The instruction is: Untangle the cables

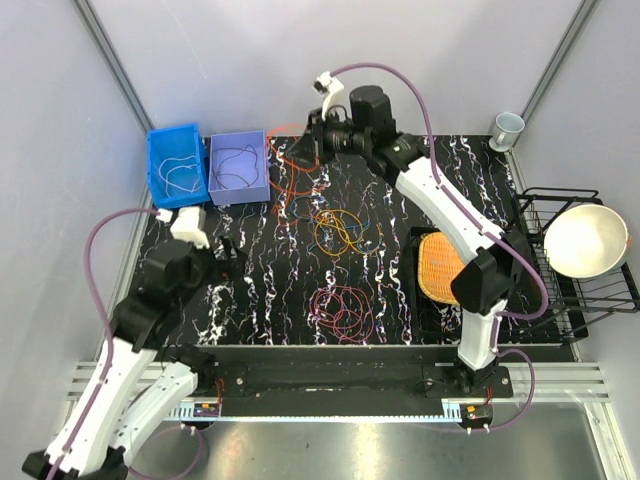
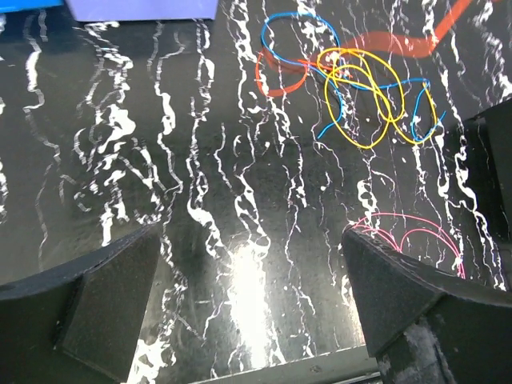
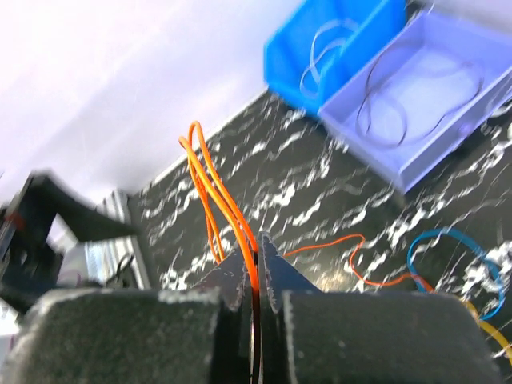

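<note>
While the right tool (image 3: 258, 266) pinches the orange cable (image 3: 214, 192) shut between its tips at the far side of the desk (image 1: 250, 300), the trouble is what trails behind it.
One orange strand runs down toward the blue cable (image 2: 292, 36) and the yellow cable (image 1: 340, 230), which lie looped through each other mid-desk. I'd guess a hard pull drags that whole knot along, or the thin wire slips free. The magenta cable (image 1: 342, 308) lies apart, nearer the arms. The left tool (image 2: 250, 264) hangs over bare desk, jaws spread wide, gripping nothing. The desk is glossy black with white marbling, which hides thin wires. A blue bin (image 1: 155, 165) and a lavender bin (image 1: 240, 193) sit far left, with pale walls all round.
</note>
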Robot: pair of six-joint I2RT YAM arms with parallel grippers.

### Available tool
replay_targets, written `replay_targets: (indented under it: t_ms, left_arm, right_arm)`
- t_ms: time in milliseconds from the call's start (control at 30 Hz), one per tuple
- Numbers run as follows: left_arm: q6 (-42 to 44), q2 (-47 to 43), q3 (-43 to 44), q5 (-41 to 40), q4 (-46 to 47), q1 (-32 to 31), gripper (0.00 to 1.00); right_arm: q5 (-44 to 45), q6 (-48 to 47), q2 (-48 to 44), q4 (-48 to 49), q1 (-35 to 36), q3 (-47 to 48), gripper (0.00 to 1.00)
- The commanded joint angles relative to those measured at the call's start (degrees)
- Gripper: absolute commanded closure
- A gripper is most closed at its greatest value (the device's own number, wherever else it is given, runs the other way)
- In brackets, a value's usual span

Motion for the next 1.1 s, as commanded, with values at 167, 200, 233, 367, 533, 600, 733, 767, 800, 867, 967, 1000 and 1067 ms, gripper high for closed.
replay_targets:
  t_ms: [167,200,233,367,533,600,733,767,800,867,967,1000,1067]
  left_arm:
    - [-3.6,-7.1,0.2,-11.3,-3.4,0.1,0.01]
    - [-3.7,-7.3,0.3,-11.7,-3.6,0.1,0.01]
    - [-3.6,-7.3,0.1,-11.9,-3.6,0.1,0.01]
    - [-3.6,-7.8,0.0,-11.7,-3.8,0.1,0.01]
    - [-3.5,-8.3,-0.2,-11.7,-3.8,0.1,0.01]
    - [-3.4,-8.4,-0.3,-11.9,-3.9,0.2,0.01]
    - [-3.5,-8.6,-0.3,-11.9,-3.8,0.1,0.01]
    - [-3.5,-8.7,-0.2,-12.2,-3.8,0.2,0.01]
    - [-3.5,-8.6,-0.4,-12.2,-3.8,0.1,0.01]
    - [-3.3,-8.4,-0.4,-12.1,-3.8,0.2,0.01]
    - [-3.4,-7.7,-0.3,-11.9,-3.8,0.1,0.01]
    - [-3.4,-7.5,-0.2,-11.9,-3.8,0.1,0.01]
    - [-3.4,-7.4,-0.2,-12.0,-3.8,0.1,0.01]
  right_arm:
    - [2.2,3.4,11.0,-4.7,0.2,29.5,1.0]
    - [2.1,3.7,13.6,-4.8,0.3,35.4,1.0]
    - [2.1,4.1,14.9,-4.9,0.2,38.3,1.0]
    - [3.3,5.5,19.6,-2.3,0.3,49.3,1.0]
    - [3.1,8.7,17.6,15.0,0.4,41.5,1.0]
    - [3.6,9.2,19.4,17.7,0.8,43.8,1.0]
    - [5.7,10.5,22.6,26.9,1.6,47.2,1.0]
    - [7.2,10.5,23.1,28.1,2.4,47.7,1.0]
    - [7.9,10.2,24.0,29.6,2.7,47.9,1.0]
    - [8.9,9.4,24.8,30.1,3.4,48.2,1.0]
    - [9.1,9.6,26.4,30.4,3.6,47.1,1.0]
    - [9.1,9.8,27.4,31.9,3.5,46.9,1.0]
    - [9.3,10.6,28.7,33.7,3.7,47.0,1.0]
